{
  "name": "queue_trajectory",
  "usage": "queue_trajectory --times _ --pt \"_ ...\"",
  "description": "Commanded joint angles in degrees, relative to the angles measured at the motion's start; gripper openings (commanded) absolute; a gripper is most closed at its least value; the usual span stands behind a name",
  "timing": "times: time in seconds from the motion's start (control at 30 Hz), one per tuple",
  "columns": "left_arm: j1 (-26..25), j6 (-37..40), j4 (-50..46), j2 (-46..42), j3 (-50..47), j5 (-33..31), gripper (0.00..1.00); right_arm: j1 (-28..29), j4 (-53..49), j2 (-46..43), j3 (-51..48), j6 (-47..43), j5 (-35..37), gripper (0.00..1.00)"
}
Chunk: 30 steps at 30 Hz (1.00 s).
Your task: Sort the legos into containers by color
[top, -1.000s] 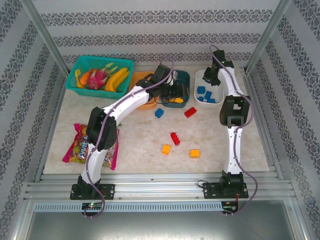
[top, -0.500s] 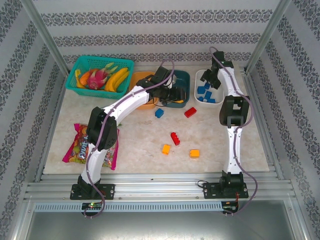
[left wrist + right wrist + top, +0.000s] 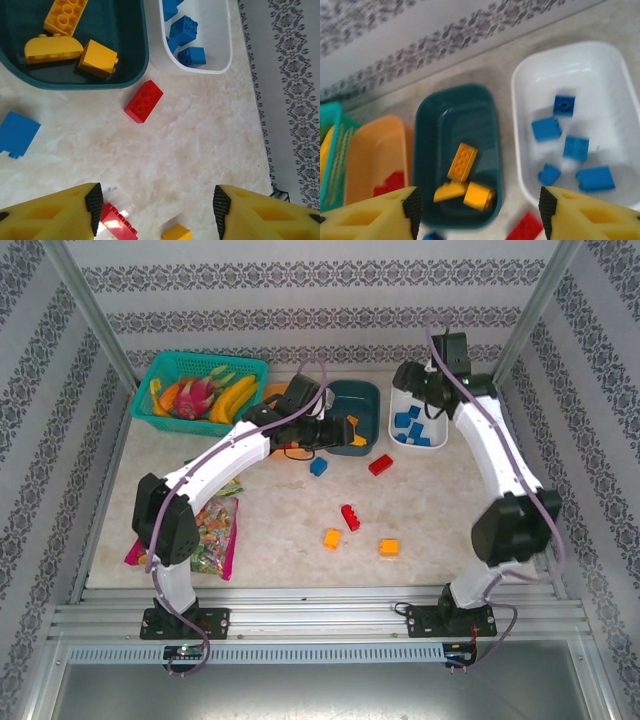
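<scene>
Top looks down; wrists (closer) share teal bowl (image 3: 452, 117).

- white bowl (image 3: 393, 420) holds blue legos (image 3: 405, 421), beside the dark teal bowl (image 3: 362, 402).
- loose on the table (image 3: 440, 510): a blue brick (image 3: 318, 467), two red bricks (image 3: 380, 465), two orange bricks (image 3: 389, 547).
- candy bag (image 3: 212, 532) lies near the left edge.

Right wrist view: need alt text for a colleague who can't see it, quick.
Three containers side by side from above: a white container with five blue legos, a dark teal container with three yellow legos, and an orange container with a red lego. The open yellow fingers frame the bottom corners, holding nothing.
</scene>
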Motion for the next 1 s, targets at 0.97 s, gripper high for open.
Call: queue_trajectory --times 0.97 --pt "-13.5 -20.3 -10.8 14.3 -3.7 -0.8 0.65 29.3 -7.2 -42.5 -47.6 9.4 -1.7 0.92"
